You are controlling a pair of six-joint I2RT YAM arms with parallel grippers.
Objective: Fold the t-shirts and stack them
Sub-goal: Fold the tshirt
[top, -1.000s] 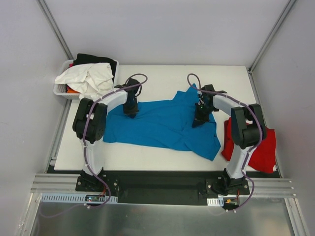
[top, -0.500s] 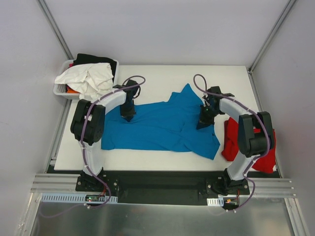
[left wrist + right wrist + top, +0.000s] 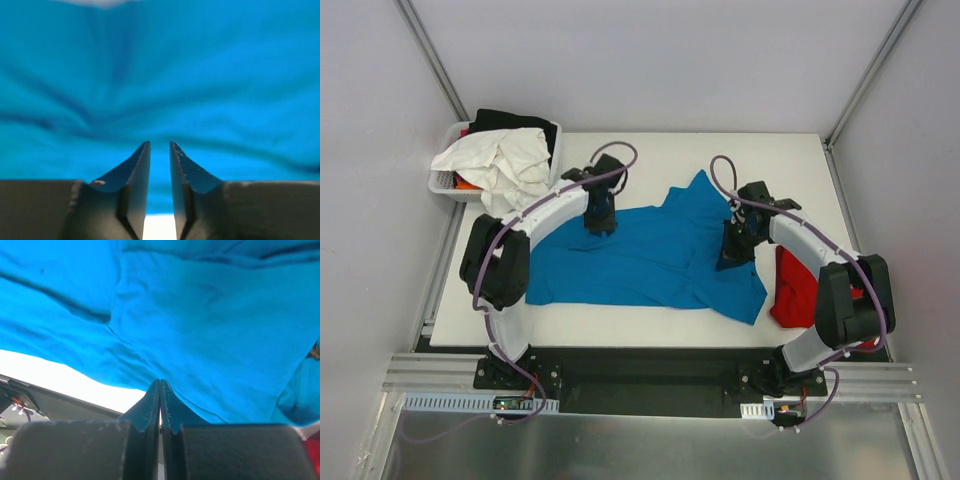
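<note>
The turquoise-blue t-shirt [image 3: 650, 255] lies spread across the middle of the table, wrinkled, with its near right corner folded over. The red t-shirt [image 3: 798, 290] is crumpled at the table's right edge, partly under my right arm. My left gripper [image 3: 601, 218] hovers over the blue shirt's far left part. In the left wrist view its jaws [image 3: 159, 143] stand slightly open, with blue cloth [image 3: 160, 75] and a bit of white table behind the gap. My right gripper [image 3: 735, 248] is shut at the shirt's right side, its tips [image 3: 160, 381] empty above the blue cloth [image 3: 200, 315].
A white basket [image 3: 442, 183] at the far left corner holds a white garment [image 3: 505, 160] and a black garment [image 3: 510, 120]. Bare table shows behind the shirt and along the near edge. Metal frame posts rise at both back corners.
My left gripper has opened, let go of the blue shirt and moved up. The shirt has been drawn out flatter. My right gripper moved up, still shut.
</note>
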